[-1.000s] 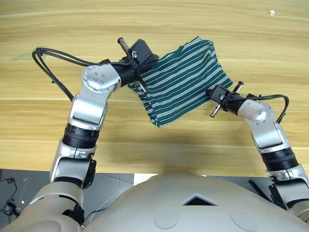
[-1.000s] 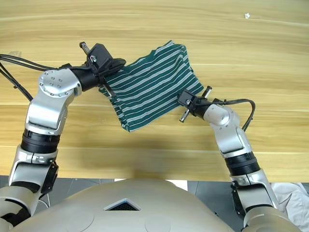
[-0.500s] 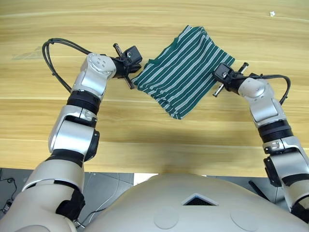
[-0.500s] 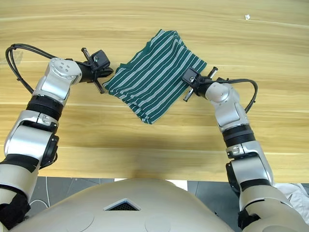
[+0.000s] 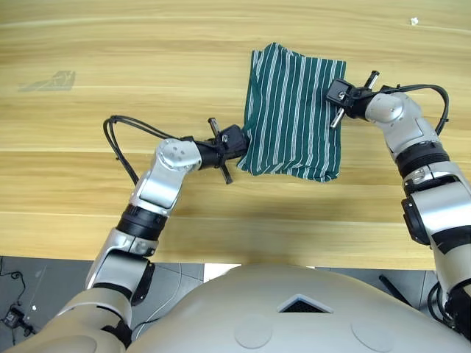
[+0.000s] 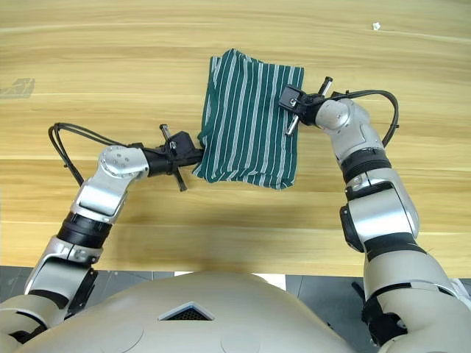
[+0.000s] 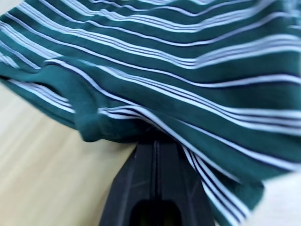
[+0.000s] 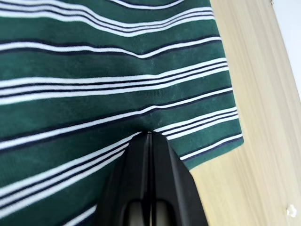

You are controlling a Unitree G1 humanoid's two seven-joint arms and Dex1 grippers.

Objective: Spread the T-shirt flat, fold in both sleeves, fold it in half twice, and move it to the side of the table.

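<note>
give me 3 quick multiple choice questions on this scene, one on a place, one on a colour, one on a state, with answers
1. Where does the left hand hold the T-shirt?
A) its left edge, by the near corner
B) its far right corner
C) its middle

2. What colour is the T-shirt?
A) plain red
B) green with white stripes
C) blue with dots

3. What state is the right hand in?
A) open and empty
B) shut on nothing
C) shut on the T-shirt's right edge

Answers: 1 A, it meets the cloth at that corner; 2 B, the stripes show in every view; 3 C, the right wrist view shows it pinching cloth.
</note>
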